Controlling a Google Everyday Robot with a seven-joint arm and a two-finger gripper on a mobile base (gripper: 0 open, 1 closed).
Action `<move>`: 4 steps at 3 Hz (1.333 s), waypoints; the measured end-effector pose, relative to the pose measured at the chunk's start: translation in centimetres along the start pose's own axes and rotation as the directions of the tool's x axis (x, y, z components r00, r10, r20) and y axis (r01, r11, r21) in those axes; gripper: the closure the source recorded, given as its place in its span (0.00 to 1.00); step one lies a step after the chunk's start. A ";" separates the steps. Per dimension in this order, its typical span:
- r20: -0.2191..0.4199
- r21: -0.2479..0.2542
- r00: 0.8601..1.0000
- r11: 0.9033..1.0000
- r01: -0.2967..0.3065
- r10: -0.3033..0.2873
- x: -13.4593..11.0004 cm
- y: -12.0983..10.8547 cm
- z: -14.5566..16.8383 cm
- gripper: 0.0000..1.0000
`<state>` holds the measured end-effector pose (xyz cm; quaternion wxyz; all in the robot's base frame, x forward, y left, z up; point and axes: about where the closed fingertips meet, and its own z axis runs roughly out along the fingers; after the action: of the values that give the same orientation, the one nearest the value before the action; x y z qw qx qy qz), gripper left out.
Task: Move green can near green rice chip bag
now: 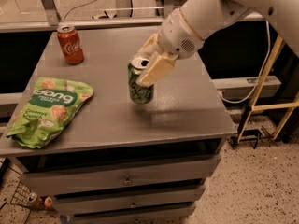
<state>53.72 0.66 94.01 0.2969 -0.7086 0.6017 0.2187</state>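
Note:
The green can (139, 90), dark green with pale markings and a silver top, is held upright just above the grey table top (177, 101), near its middle. My gripper (150, 64) is shut on the can's upper part, with one cream finger (155, 69) down its right side. The white arm reaches in from the upper right. The green rice chip bag (49, 110), light green with white "dang" lettering, lies flat at the table's front left, about a hand's width left of the can.
A red cola can (70, 44) stands upright at the table's back left. Drawers (126, 181) sit under the table top. A wooden frame (275, 101) stands on the floor to the right. Small objects lie on the floor at lower left.

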 end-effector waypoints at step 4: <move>-0.091 -0.185 0.983 0.973 0.138 -0.157 -5.1 2.6 6.9 1.00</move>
<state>50.62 8.77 91.99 0.2156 -0.7855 0.5402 0.2115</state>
